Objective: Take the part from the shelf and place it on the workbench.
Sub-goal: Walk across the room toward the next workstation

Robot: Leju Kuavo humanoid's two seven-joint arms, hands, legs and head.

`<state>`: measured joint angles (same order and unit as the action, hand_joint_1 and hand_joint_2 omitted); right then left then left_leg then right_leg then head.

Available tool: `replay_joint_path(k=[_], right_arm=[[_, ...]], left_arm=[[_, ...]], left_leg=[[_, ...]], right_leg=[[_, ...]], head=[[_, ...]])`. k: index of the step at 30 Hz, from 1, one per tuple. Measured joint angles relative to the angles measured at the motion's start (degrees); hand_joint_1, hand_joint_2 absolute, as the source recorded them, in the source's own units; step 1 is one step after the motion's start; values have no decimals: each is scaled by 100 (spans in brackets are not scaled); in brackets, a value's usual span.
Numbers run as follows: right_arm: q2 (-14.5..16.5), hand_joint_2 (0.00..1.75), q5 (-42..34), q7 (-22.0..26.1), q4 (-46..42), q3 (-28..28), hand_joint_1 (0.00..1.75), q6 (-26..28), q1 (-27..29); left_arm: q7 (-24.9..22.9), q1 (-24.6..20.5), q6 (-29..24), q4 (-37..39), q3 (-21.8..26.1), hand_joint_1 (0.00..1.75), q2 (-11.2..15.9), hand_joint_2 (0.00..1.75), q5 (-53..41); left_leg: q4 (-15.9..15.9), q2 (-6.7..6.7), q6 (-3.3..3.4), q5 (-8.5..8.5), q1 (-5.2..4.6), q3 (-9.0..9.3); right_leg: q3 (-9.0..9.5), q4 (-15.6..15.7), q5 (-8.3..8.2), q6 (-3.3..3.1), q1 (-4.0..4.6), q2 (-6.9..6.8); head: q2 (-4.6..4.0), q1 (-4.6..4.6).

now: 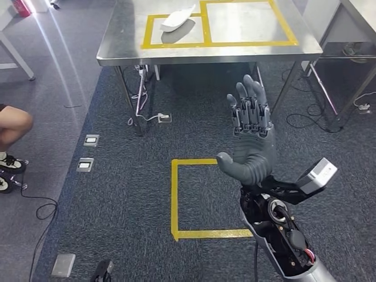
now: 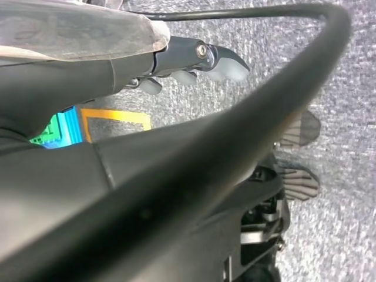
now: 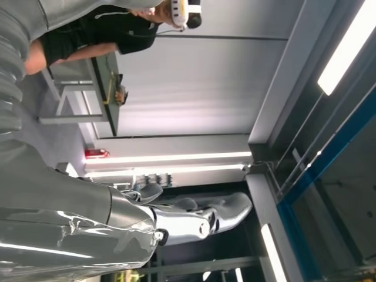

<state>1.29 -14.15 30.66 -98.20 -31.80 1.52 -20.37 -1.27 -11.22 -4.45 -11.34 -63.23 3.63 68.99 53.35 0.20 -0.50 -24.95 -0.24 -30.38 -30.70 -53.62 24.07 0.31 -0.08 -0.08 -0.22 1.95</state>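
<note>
1. A white part [image 1: 177, 20] lies on the steel workbench [image 1: 133, 50], mostly inside the left of two rectangles marked in yellow tape [image 1: 205, 23] on its top. From the head view its far end appears to reach over the far line of that outline, well apart from the robot.

2. The right hand [image 1: 252, 138] is raised in front of the robot, its fingers [image 1: 248, 103] pointing up and close together, grasping nothing. It hangs over the grey carpet, between the bench's near edge and a yellow taped square [image 1: 175, 200] on the floor.

3. The left hand [image 2: 195, 61] hangs low by the robot's side in its own wrist view. Its fingertips [image 2: 226, 64] point out over the carpet with nothing seen between them; whether the fingers are fully released or partly curled cannot be told from this angle.

4. Judged from how things lie, the delivery looks done: the part rests on the bench and neither hand carries anything. What is left, if anything, is to lower the arm and step away. The shelf named in the task cannot be picked out.

5. No brand, label or writing can be read. The part bears no visible marking, and the pale plate on the right wrist camera housing [image 1: 320, 173] is too small to make out.

6. A person's bent leg and shoe [image 1: 11, 132] enter at the left edge of the head view, seated near cables on the floor.
</note>
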Motion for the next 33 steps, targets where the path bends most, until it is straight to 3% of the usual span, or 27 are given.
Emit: replay_joint_path(k=[2, 3, 4, 6, 8, 13, 16, 18, 20, 22, 25, 26, 27, 28, 31, 33], right_arm=[[0, 175, 1, -1, 0, 4, 0, -3, 0], [0, 175, 1, -2, 0, 8, 0, -3, 0], [0, 175, 1, -2, 0, 13, 0, -3, 0], [0, 175, 1, -3, 1, 21, 0, -3, 2], [0, 175, 1, -4, 2, 26, 0, -2, 6], [0, 175, 1, -4, 4, 28, 0, 1, 7], [0, 175, 1, -5, 15, 33, 0, 4, 12], [-1, 175, 11, -14, 24, 36, 0, 0, 18], [-1, 175, 25, -23, 27, 37, 0, -6, 31], [0, 175, 31, -27, 28, 36, 0, -9, 33], [-1, 44, 21, -95, 41, 32, 0, -15, 32], [-1, 0, 12, -165, 59, 31, 0, -19, 35], [-2, 0, 13, -275, 92, 29, 0, -22, 38], [-5, 0, 34, -414, 146, 28, 0, -19, 39], [-60, 0, 285, -1032, 498, 30, 0, 156, 36], [-166, 0, 521, -1392, 938, 39, 0, 364, 35]], left_arm=[[0, 10, -1, 0, 0, 0, -2, 0, 0], [0, 12, 0, 0, 0, 0, -3, 0, 0], [0, 11, 0, 0, 0, 0, -3, 0, -1], [0, 6, 0, 0, 0, 0, -2, 0, 1], [0, 5, 1, 0, 0, 0, -1, 0, 2], [0, 5, 2, 0, 0, 0, -1, 0, 2], [4, 10, 4, 0, 0, 0, -1, 0, 2], [56, 6, 22, 0, 0, 0, -4, 0, 23], [102, 0, 37, 0, 0, 0, -5, 0, 46], [98, -1, 32, 0, 0, 0, -4, 0, 50], [84, -1, 27, 0, 0, 0, -14, 0, 55], [81, 3, 26, 0, 0, 0, -17, 0, 60], [81, 9, 26, 0, 0, 0, -19, 0, 69], [81, 13, 26, 0, 0, 0, -20, 0, 80], [95, 12, 27, 0, 0, 0, -13, 0, 118], [112, 8, 32, -1, 0, 0, -11, 0, 151]], left_leg=[[-13, 12, 62, 43, 10, -24], [-32, 21, 98, 70, 22, -32], [-52, 31, 137, 100, 37, -45], [-65, 40, 186, 142, 35, -90], [-63, 42, 202, 160, 25, -122], [-62, 42, 203, 166, 22, -131], [-53, 42, 201, 190, 18, -173], [6, 38, 128, 253, -1, -275], [72, 34, 21, 312, -19, -375], [282, 24, -46, 159, -8, -484], [1395, 15, -118, -440, 18, -974], [1738, 15, -128, -561, 23, -1120], [1883, 15, -128, -575, 25, -1169], [1765, 15, -116, -472, 24, -1084], [487, 10, -31, 33, 9, -381], [20, 1, 17, 121, -6, -167]], right_leg=[[-19, -17, -2, 49, -5, 0], [-61, -95, 73, 73, -4, 4], [-141, -282, 225, 96, -4, 8], [-406, -971, 675, 131, -9, 11], [-590, -1490, 944, 145, -14, 11], [-632, -1608, 992, 147, -14, 11], [-690, -1865, 1051, 153, -14, 10], [-153, -968, 719, 112, -8, 16], [362, -4, 360, 30, -8, 26], [325, 9, 298, -40, -23, 20], [246, 16, 235, -104, -21, 2], [219, 15, 219, -109, -16, 0], [197, 14, 204, -112, -11, 1], [182, 14, 193, -111, -8, 6], [159, 13, 174, -92, 8, 19], [126, 4, 184, -81, 34, 10]], head=[[0, -22], [0, -38], [0, -67], [0, -137], [0, -178], [0, -184], [0, -209], [0, -266], [0, -289], [0, -241], [0, -148], [0, -126], [0, -104], [0, -81], [0, -14], [0, -3]])
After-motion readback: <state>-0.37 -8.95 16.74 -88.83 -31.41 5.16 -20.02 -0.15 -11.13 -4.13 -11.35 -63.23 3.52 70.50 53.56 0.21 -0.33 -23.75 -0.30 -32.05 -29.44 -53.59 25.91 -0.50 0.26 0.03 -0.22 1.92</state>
